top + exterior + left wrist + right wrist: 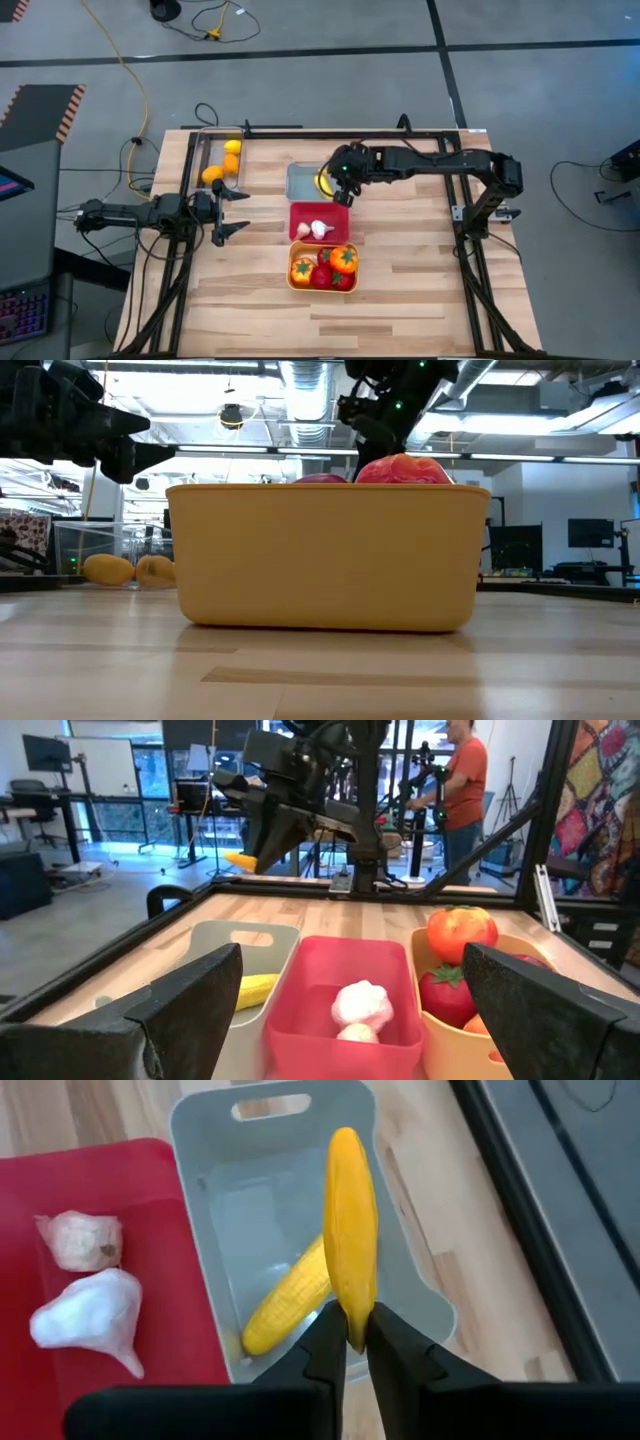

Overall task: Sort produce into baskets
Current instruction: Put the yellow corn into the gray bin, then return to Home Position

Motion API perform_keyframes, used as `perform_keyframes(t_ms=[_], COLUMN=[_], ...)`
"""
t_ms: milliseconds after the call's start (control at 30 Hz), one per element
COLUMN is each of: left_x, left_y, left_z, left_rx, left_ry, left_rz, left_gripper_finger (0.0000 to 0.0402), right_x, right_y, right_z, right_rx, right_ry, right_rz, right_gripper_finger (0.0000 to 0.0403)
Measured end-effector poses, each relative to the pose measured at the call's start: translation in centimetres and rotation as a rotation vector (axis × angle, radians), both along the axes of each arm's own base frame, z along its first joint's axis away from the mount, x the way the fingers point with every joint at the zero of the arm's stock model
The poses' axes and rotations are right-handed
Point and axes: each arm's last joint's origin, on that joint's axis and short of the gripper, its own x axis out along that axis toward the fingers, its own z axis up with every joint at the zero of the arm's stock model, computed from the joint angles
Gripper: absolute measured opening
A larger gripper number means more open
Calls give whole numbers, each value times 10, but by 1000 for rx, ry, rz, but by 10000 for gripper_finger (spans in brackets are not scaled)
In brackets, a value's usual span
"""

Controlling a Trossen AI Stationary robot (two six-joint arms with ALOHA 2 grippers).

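My right gripper (345, 188) is above the pale blue-grey tub (300, 180) and shut on a long yellow piece (350, 1220). A second long yellow piece (288, 1298) lies on that tub's floor. Two white garlic bulbs (85, 1295) lie in the red tub (320, 222). Red tomatoes and orange green-stemmed pieces fill the orange tub (322, 268). Lemons and oranges (226, 160) lie in the clear tray (205, 150). My left gripper (238, 212) is open and empty, left of the red tub. My right gripper pinches the long yellow piece by its near end (352, 1308) between its two fingers (325, 1342). The piece runs on forward past the fingertips, in line with them. It is lifted clear above the blue-grey tub, as the left wrist view (240, 861) also shows.
The three tubs stand side by side in a row at the table's middle, walls touching. A black frame rail (350, 132) runs along the far edge. Bare wood lies right of the tubs (420, 250). A person (462, 780) stands in the room beyond the table.
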Motion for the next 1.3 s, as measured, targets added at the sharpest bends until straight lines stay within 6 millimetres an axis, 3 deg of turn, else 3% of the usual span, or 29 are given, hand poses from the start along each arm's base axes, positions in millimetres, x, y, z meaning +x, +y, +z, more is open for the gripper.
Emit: perform_keyframes(t_ms=[500, 633, 767, 933, 1033, 1300], left_x=[0, 0, 0, 0, 0, 0], left_y=[0, 0, 0, 0, 0, 0], left_z=[0, 0, 0, 0, 0, 0], left_rx=[-19, -19, -20, -20, -20, -20], left_ry=[-2, -2, -2, -2, -1, -1], left_rz=[-1, -1, -1, -1, -1, -1], left_gripper_finger=[365, 365, 365, 365, 365, 365], right_x=[0, -5, -16, -50, -80, -151], right_y=[-12, -11, -8, 0, 1, 9], right_z=[2, 6, 17, 47, 50, 4], right_rx=[23, 43, 59, 113, 91, 59], right_ry=[-44, 24, 81, -35, -109, -330], right_rz=[-17, -22, 8, 157, 147, 60], right_gripper_finger=[171, 168, 140, 97, 73, 23])
